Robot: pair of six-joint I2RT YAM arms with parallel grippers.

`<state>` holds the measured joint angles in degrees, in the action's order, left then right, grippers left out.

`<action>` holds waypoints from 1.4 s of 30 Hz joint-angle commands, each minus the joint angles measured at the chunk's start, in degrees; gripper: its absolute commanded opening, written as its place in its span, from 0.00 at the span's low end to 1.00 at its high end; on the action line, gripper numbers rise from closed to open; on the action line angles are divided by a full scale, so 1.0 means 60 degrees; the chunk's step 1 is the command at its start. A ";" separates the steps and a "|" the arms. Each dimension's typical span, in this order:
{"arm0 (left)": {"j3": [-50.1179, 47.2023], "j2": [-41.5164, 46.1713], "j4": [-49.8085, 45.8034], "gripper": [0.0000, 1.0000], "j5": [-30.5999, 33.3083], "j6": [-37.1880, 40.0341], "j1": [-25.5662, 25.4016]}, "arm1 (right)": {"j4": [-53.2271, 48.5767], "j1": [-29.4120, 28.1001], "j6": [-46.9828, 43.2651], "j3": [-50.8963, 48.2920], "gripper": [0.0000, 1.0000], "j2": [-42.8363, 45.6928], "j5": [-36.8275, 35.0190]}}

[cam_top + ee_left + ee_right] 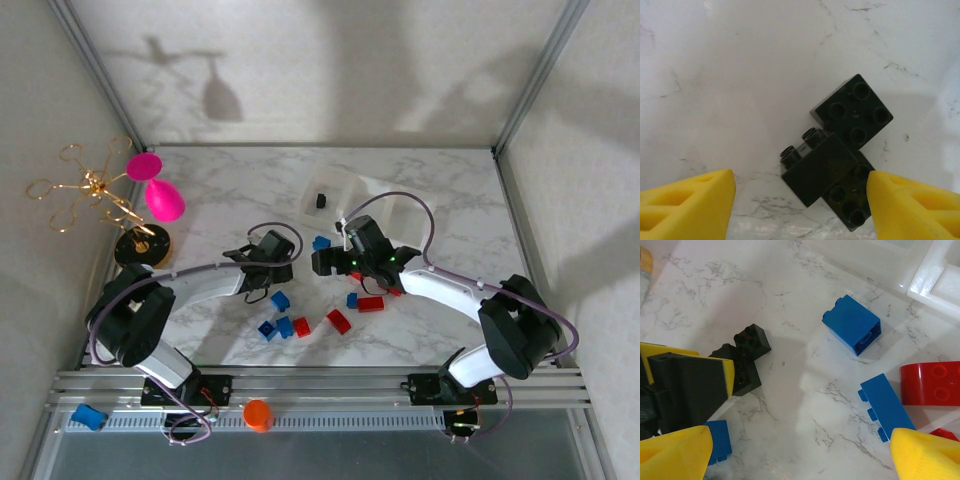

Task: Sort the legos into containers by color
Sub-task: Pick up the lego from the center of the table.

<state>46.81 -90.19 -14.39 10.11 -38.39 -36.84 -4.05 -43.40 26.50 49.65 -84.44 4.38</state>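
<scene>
Marble tabletop (pixel 250 190), white walls around. Black bricks (pixel 835 160) clustered centre-right in left wrist view, between the fingers of left gripper (pixel 800 175). Jaws apart, right finger just beside lower brick. Blue and red bricks (pixel 285 327) scattered lower centre of top view. White tray (pixel 340 185) upper centre, single black brick (pixel 321 200) inside. Right gripper (pixel 800 432) spread wide above marble, blue brick (pixel 852 324) near. Gold wire stand (pixel 95 185) and pink goblet (pixel 163 200) at left.
</scene>
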 commanded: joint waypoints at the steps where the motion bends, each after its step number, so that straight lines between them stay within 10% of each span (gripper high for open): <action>1: 0.0397 -0.0350 0.0260 0.68 0.0142 -0.0211 -0.0100 | 0.0192 -0.0062 0.0140 -0.0100 0.93 0.0275 0.0054; 42: 0.0413 -0.0003 0.0038 0.40 0.0877 -0.0325 -0.0100 | -0.0249 -0.0049 -0.0016 0.0201 0.99 0.0500 -0.0511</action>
<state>48.53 -93.21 -12.01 12.53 -40.73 -37.06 -4.23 -43.40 26.61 49.36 -83.81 3.66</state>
